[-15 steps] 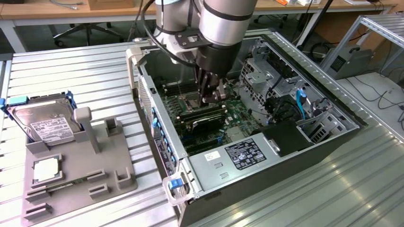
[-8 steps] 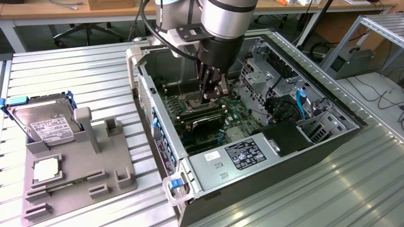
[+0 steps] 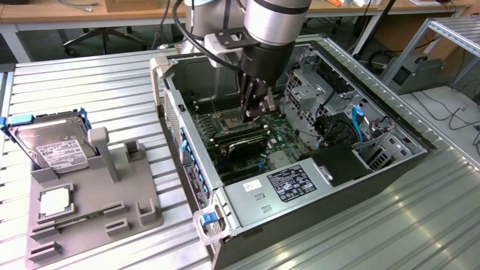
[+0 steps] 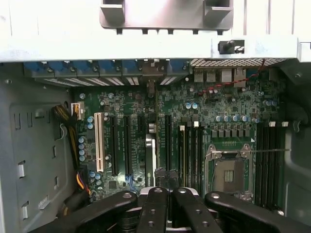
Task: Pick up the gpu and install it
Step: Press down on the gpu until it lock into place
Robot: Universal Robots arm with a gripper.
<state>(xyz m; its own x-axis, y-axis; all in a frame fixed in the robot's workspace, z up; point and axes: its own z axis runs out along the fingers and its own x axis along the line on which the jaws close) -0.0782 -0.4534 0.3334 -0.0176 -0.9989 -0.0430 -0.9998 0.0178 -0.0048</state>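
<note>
The gpu (image 4: 150, 160) shows to you edge-on in the wrist view, as a thin grey-black strip standing upright over the motherboard (image 4: 214, 104) among the long expansion slots. It sits between the white slot (image 4: 99, 141) and the bare processor socket (image 4: 228, 174), with its near end just beside the fingertips. The gripper (image 4: 167, 191) has its fingers pressed together, with no gap between them. They do not pinch the card's edge. In the exterior view the gripper (image 3: 255, 109) reaches straight down into the open computer case (image 3: 390, 163), its tips low over the motherboard, close to the socket. The memory slots (image 4: 269, 160) lie on both sides of the socket. The row of blue tabs (image 4: 87, 68) runs along the case wall at the motherboard's rear edge. The power supply (image 3: 289, 183) with its label lies at the motherboard's end nearest the exterior camera. Outside the case, well away from the motherboard on the exterior view's left, a grey holder tray (image 3: 143, 197) carries the hard drive (image 3: 56, 146) in its blue frame and a small square silver chip (image 3: 56, 201). Two of its upright posts (image 3: 100, 147) stand with nothing in them.
</note>
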